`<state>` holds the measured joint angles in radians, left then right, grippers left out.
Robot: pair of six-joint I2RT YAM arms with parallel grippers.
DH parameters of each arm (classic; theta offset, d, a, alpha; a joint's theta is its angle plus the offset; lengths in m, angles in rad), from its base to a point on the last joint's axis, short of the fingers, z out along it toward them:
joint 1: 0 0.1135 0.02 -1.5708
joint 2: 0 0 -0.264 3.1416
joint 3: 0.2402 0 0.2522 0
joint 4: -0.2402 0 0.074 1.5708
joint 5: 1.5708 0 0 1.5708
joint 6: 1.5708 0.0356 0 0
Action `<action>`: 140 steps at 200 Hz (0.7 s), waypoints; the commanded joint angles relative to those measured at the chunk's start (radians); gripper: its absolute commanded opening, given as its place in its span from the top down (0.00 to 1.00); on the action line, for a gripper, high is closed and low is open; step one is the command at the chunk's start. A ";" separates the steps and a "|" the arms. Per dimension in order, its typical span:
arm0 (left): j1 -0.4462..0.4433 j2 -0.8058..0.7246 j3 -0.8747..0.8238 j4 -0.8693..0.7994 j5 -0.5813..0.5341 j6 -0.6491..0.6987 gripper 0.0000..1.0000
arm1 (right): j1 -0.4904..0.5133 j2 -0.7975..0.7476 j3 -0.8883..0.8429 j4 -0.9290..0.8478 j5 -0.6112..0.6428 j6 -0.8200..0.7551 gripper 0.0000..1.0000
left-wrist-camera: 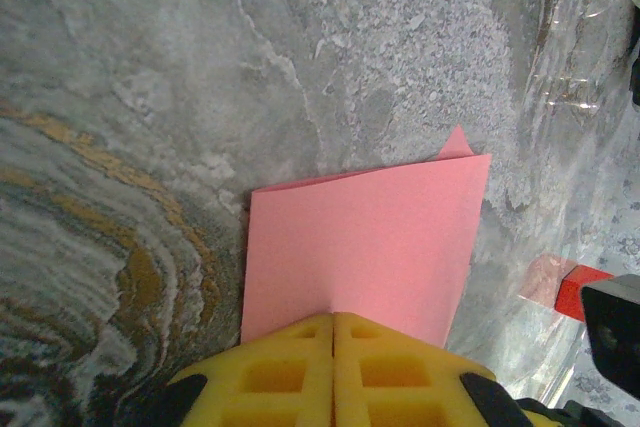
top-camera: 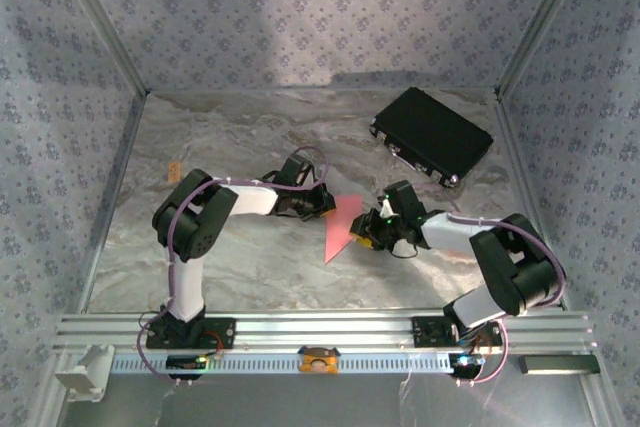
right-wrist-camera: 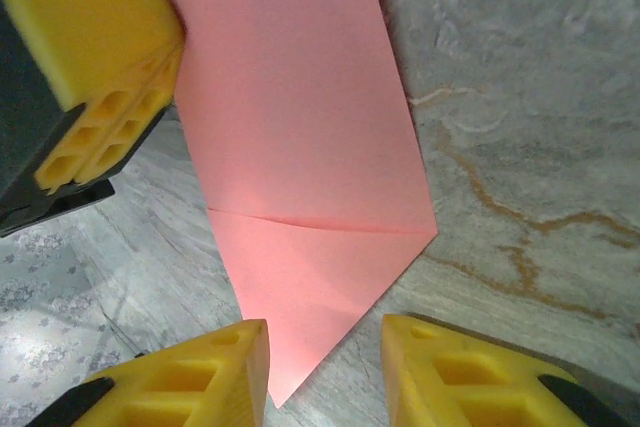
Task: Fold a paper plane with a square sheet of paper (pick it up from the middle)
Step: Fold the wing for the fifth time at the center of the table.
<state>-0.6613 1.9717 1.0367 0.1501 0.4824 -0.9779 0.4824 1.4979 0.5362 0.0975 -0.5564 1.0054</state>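
So the marble-look table (top-camera: 250,267) has a black case (top-camera: 432,134) sitting off at the far right, well apart from the action. Not relevant, just there.

The square sheet of paper (top-camera: 343,227) is in the middle of the table between the two arms, and it's no square now. It's partly folded, with one end coming to a point and a crease running across just above that point. So I'd call this mid-fold, nowhere near a finished dart.

The left gripper (left-wrist-camera: 333,319) has its jaws pressed tight together, and the paper's edge runs right into the seam, so it looks clamped on the sheet and acting as an anchor.

The right gripper (right-wrist-camera: 325,347) is spread apart, one finger on each side of the pointed tip. The tip sits in the gap and I can't see either pad touching it.

My guess at the next move: the right one pinches that tip squarely, then lifts or folds it over without tugging the sheet out of the left's clamp. The paper's thin, so a skewed pinch would wreck the crease line.
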 commanded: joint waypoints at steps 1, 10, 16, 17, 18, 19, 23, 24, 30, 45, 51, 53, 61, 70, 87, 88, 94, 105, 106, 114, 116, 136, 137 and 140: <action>0.000 -0.002 -0.039 -0.097 -0.016 0.010 0.93 | 0.015 0.038 0.029 0.015 -0.032 0.036 0.65; 0.000 -0.004 -0.043 -0.095 -0.017 0.009 0.93 | 0.019 0.052 0.034 0.019 -0.033 0.036 0.66; -0.001 -0.004 -0.043 -0.093 -0.017 0.008 0.93 | 0.021 0.060 0.037 0.015 -0.030 0.037 0.66; -0.001 -0.004 -0.043 -0.094 -0.017 0.008 0.93 | 0.021 0.060 0.038 0.014 -0.029 0.038 0.66; -0.001 -0.004 -0.043 -0.094 -0.017 0.008 0.93 | 0.021 0.062 0.038 0.014 -0.029 0.037 0.66; -0.001 -0.004 -0.043 -0.094 -0.017 0.008 0.93 | 0.021 0.064 0.039 0.013 -0.028 0.037 0.66; 0.000 -0.004 -0.043 -0.093 -0.017 0.008 0.93 | 0.022 0.069 0.041 0.014 -0.025 0.038 0.65; -0.001 -0.004 -0.043 -0.093 -0.017 0.008 0.93 | 0.022 0.069 0.041 0.014 -0.025 0.038 0.65; 0.000 -0.004 -0.043 -0.093 -0.017 0.008 0.93 | 0.022 0.077 0.041 0.022 -0.023 0.044 0.66; 0.000 -0.005 -0.043 -0.094 -0.016 0.007 0.93 | 0.025 0.080 0.039 0.064 -0.019 0.060 0.65; -0.001 -0.005 -0.044 -0.092 -0.016 0.008 0.93 | 0.026 0.081 0.045 0.071 -0.019 0.062 0.66; -0.001 -0.005 -0.044 -0.092 -0.016 0.008 0.93 | 0.027 0.082 0.046 0.073 -0.018 0.061 0.65; 0.000 -0.005 -0.043 -0.092 -0.016 0.008 0.93 | 0.026 0.085 0.054 0.078 -0.019 0.060 0.65; -0.001 -0.005 -0.043 -0.094 -0.016 0.008 0.93 | 0.024 0.085 0.057 0.079 -0.016 0.062 0.65; -0.001 -0.007 -0.042 -0.096 -0.017 0.010 0.93 | 0.021 0.069 0.051 0.100 0.001 0.062 0.64; 0.000 -0.007 -0.042 -0.096 -0.017 0.009 0.93 | 0.020 0.068 0.050 0.100 0.002 0.061 0.64; -0.001 -0.007 -0.043 -0.098 -0.018 0.011 0.93 | 0.019 0.059 0.047 0.102 0.007 0.055 0.64; -0.001 -0.007 -0.044 -0.098 -0.019 0.011 0.93 | 0.016 0.044 0.044 0.107 0.013 0.041 0.63; 0.000 -0.007 -0.044 -0.098 -0.018 0.010 0.93 | 0.015 0.042 0.043 0.108 0.013 0.040 0.63; 0.000 -0.007 -0.045 -0.098 -0.018 0.010 0.93 | 0.012 0.034 0.043 0.123 0.006 0.021 0.63; -0.001 -0.007 -0.043 -0.098 -0.018 0.010 0.93 | 0.010 0.033 0.044 0.123 0.003 0.016 0.62; -0.002 -0.006 -0.040 -0.098 -0.016 0.011 0.93 | -0.002 0.036 0.063 0.121 -0.015 -0.035 0.61; -0.001 -0.005 -0.040 -0.099 -0.017 0.011 0.93 | -0.001 0.036 0.064 0.121 -0.016 -0.036 0.61; 0.000 -0.005 -0.038 -0.100 -0.016 0.011 0.93 | -0.004 0.037 0.070 0.114 -0.018 -0.044 0.61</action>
<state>-0.6613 1.9705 1.0313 0.1585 0.4824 -0.9779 0.4904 1.5467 0.5671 0.1909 -0.5652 1.0336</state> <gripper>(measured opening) 0.073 0.388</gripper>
